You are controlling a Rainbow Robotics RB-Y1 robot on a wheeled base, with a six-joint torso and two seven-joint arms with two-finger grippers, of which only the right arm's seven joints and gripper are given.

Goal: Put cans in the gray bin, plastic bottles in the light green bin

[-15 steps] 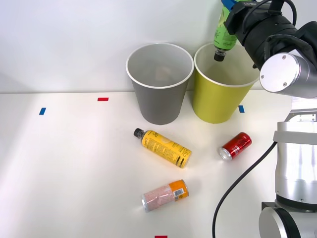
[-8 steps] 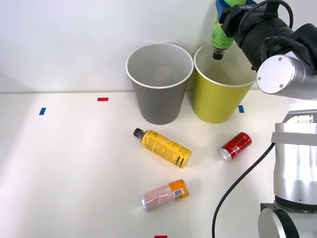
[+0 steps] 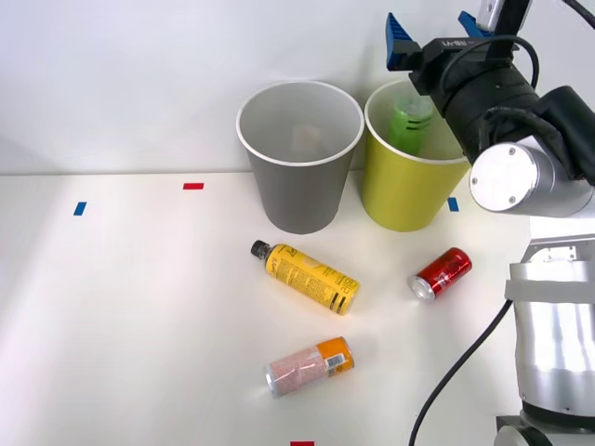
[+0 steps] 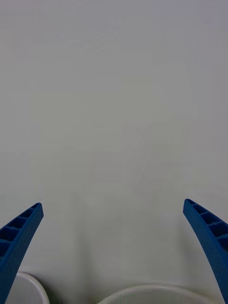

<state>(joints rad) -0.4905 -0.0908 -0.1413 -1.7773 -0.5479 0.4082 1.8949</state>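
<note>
Counting progress, you had one done: the green bottle (image 3: 410, 124) sat inside the lime bin (image 3: 409, 190) beneath your spread-fingered right gripper (image 3: 433, 33) — yellow bottle (image 3: 305, 276), red can (image 3: 443, 273) and pink can (image 3: 310, 366) waited mid-table.

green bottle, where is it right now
In the front view the green bottle sits inside the light green bin, right of the gray bin.
</note>
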